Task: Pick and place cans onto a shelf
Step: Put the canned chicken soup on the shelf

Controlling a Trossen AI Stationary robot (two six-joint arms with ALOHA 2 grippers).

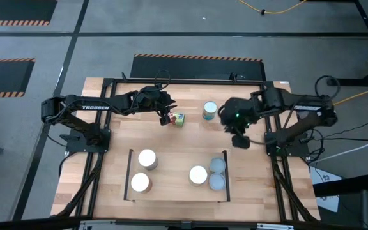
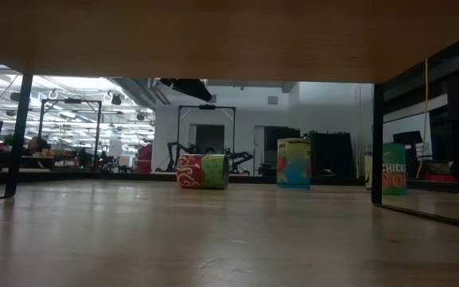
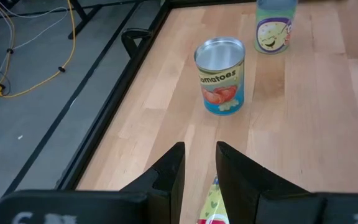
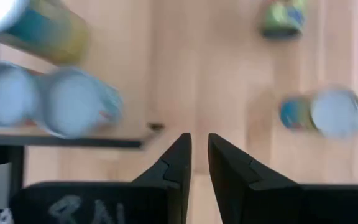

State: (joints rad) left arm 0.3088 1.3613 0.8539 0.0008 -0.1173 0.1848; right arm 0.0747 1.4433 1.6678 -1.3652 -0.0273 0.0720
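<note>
A red, green and yellow can lies on its side on the table; it also shows in the low view. My left gripper hovers at its left end, fingers nearly shut and empty, with a strip of the can's label showing below the gap. A blue tomato can stands upright to the right, seen also in the left wrist view. My right gripper is nearly shut and empty, above the shelf's far right corner. The light-wood shelf carries several cans.
Another upright can stands beyond the tomato can, under my right arm in the high view. A green-labelled can shows at the right in the low view. The black outer frame rims the table. Bare shelf wood lies between the can groups.
</note>
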